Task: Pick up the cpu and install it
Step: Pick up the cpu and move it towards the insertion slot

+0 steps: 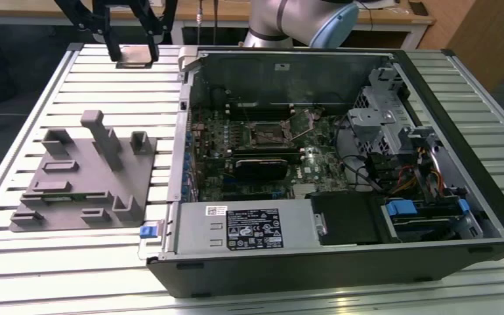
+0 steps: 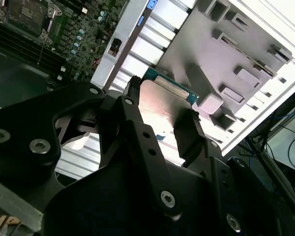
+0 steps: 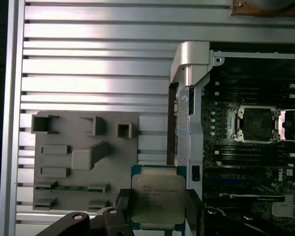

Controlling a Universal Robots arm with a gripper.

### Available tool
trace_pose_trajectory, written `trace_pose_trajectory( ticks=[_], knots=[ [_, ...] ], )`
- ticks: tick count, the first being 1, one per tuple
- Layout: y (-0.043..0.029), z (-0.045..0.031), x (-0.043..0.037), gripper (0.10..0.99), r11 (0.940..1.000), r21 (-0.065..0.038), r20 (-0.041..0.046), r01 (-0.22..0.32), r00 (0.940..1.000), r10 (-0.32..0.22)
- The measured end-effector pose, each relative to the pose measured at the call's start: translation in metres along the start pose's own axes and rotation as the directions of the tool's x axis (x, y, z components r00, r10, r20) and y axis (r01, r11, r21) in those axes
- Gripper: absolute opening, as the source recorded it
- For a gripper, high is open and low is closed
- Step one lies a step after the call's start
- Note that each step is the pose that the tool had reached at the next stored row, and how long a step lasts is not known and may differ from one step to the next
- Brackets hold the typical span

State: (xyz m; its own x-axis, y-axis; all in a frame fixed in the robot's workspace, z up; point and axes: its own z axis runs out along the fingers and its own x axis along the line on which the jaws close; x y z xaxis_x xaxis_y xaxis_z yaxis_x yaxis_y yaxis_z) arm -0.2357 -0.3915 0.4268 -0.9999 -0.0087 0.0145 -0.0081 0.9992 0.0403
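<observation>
Item: cpu (image 1: 136, 61), one piece, carried by the gripper (image 1: 134, 55). Exterior view: the claw is pinched on the chip and hangs above the far end of the slatted table (image 1: 77, 262), toward the exterior view's left. It is beyond the grey fixture (image 1: 81, 177), left of the open computer case (image 1: 497, 197), and well apart from the socket (image 1: 265, 134) on the board inside. Second wrist view: the cpu (image 2: 162, 105) sits between the jaws of the gripper (image 2: 160, 125), one jaw on each of two opposite edges. Its pale metal lid faces the camera, with the fixture (image 2: 226, 59) and the socket (image 2: 29, 12) below and beyond it. First wrist view: the cpu (image 3: 158, 196) lies flat and level in the gripper (image 3: 160, 209), lid upward. It is seen over the strip between the fixture (image 3: 83, 162) and the near wall of the case (image 3: 189, 64), and the socket (image 3: 257, 124) appears uncovered. Handling, judged: light, thin and rigid, with a smooth lid that could slip. The underside contacts are likely delicate, so the edges are the proper place to hold it, as it is held here. Axis: square in outline, so no long axis; the flat face is roughly parallel to the table and the edges roughly square to the case walls.
</observation>
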Motion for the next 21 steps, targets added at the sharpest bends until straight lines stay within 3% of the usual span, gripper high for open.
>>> trace_pose_trajectory(
  ticks=[21],
  knots=[
    [-0.0002,0.0002,-0.0201,0.529,1.0000,0.000,0.0000,0.000,1.0000,0.000]
  ],
)
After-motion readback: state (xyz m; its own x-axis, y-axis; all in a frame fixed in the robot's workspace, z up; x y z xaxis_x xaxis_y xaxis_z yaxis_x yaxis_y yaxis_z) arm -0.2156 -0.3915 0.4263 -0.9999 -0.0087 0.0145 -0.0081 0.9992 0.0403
